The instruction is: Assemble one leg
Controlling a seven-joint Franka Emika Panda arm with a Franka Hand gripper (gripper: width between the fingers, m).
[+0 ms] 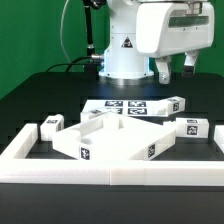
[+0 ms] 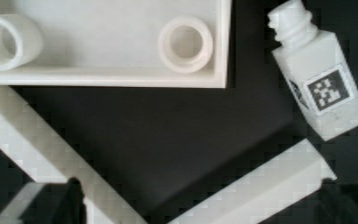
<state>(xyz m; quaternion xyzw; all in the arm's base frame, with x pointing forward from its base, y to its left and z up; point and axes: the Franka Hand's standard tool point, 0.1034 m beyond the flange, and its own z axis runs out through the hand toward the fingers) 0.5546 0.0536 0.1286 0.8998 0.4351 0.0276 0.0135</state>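
Several legs lie on the black table: one (image 1: 52, 124) at the exterior view's left, one (image 1: 92, 115) behind the panel, and two at the right (image 1: 170, 105) (image 1: 190, 127). They are small white blocks with black-and-white tags. The large white square panel (image 1: 110, 137) lies in the middle. My gripper (image 1: 175, 70) hangs high above the right side, open and empty. In the wrist view one tagged leg (image 2: 314, 75) lies beside the panel (image 2: 96, 75), whose two round holes show. My gripper (image 2: 202, 208) is open, with dark fingertips (image 2: 48, 205) at the frame's edge, touching nothing.
A white raised border (image 1: 110, 172) runs along the table's front and sides; its corner (image 2: 87, 170) shows under the gripper in the wrist view. The marker board (image 1: 125, 106) lies behind the panel. The robot base (image 1: 122, 50) stands at the back.
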